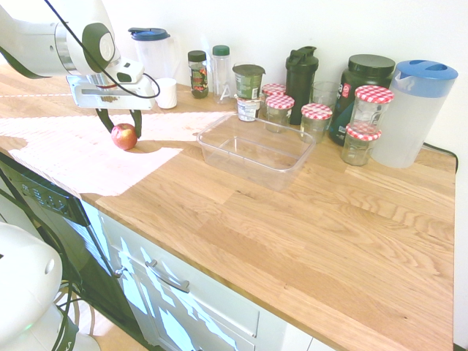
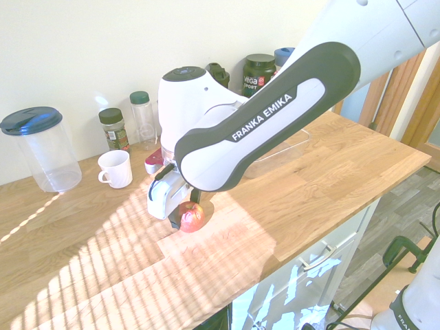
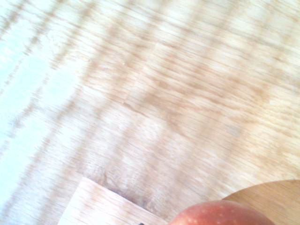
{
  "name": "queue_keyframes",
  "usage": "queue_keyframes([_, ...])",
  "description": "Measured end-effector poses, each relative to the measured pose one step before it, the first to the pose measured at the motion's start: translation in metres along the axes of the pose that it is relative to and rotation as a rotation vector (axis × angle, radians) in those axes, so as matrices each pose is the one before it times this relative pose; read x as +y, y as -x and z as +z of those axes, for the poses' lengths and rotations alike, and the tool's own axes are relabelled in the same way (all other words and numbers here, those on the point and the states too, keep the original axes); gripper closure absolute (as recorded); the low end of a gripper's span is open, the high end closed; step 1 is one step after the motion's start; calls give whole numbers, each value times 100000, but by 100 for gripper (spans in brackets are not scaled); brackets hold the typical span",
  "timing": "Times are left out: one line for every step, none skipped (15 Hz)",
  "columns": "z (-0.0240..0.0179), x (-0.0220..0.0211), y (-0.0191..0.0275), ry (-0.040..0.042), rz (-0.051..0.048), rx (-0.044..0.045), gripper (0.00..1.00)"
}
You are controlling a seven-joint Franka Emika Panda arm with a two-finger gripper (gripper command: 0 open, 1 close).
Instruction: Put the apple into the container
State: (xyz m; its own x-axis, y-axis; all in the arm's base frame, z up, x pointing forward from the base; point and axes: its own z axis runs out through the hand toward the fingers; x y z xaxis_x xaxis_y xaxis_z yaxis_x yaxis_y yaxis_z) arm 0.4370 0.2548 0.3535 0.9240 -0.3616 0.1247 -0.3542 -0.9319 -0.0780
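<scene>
At the counter's (image 1: 307, 227) sunlit end, the apple (image 1: 124, 136) is sitting between the claw's (image 1: 121, 126) fingers, which are closing on it. Step in hand: grasp, pre-lift. Next move, by my judgement: lifting clear, then carrying across to the clear container (image 1: 256, 150), well apart, w/ jars just beyond it. Counter is running wood-topped above white kitchen drawers.

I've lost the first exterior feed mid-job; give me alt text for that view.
The gripper points down, its fingers closed around the apple, which sits on the wooden counter at the picture's left. The empty clear container lies to its right, apart from it. Jars with red-checked lids, bottles and a pitcher line the wall behind.
</scene>
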Motion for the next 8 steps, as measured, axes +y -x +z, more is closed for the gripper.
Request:
queue_keyframes([-584,-55,-127,-1013,1246,46,100])
queue_keyframes([-1100,-135,-326,-1438,1539,116,100])
queue_keyframes([-1975,-223,-697,-1598,1345,813,100])
queue_keyframes([-2120,-162,-1095,-1449,1740,1418,100])
queue_keyframes([-1966,162,-1533,-1051,2621,1281,100])
queue_keyframes([-1612,709,-2134,-27,3902,710,100])
queue_keyframes([-1133,1263,-2492,829,4853,254,100])
queue_keyframes([-860,1669,-2679,1200,5638,-234,100])
